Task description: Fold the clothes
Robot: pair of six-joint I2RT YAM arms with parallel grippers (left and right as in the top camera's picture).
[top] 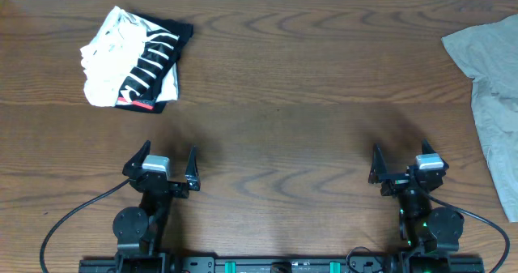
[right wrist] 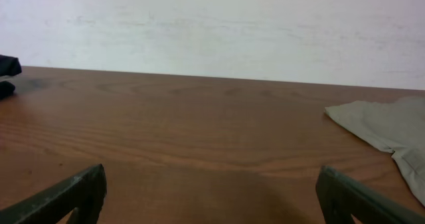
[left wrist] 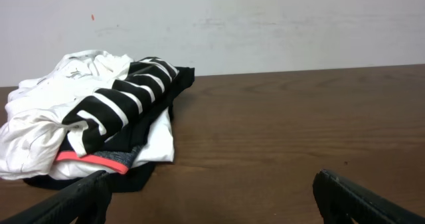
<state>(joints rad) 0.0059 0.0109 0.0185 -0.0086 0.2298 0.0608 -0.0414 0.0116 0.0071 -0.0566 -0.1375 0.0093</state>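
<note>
A pile of clothes lies at the back left: a white T-shirt with black striped print [top: 129,58] bundled over a black, red-edged garment [top: 137,104]. The left wrist view shows the pile too [left wrist: 93,117], with the red edge [left wrist: 93,159] low at its front. A grey-beige garment [top: 490,87] lies spread at the right edge; its corner shows in the right wrist view [right wrist: 385,127]. My left gripper [top: 166,161] is open and empty, near the front edge, well short of the pile. My right gripper [top: 401,161] is open and empty, left of the grey-beige garment.
The brown wooden table [top: 307,87] runs to a white wall [left wrist: 265,24] at the back. Both arm bases and their cables sit at the front edge.
</note>
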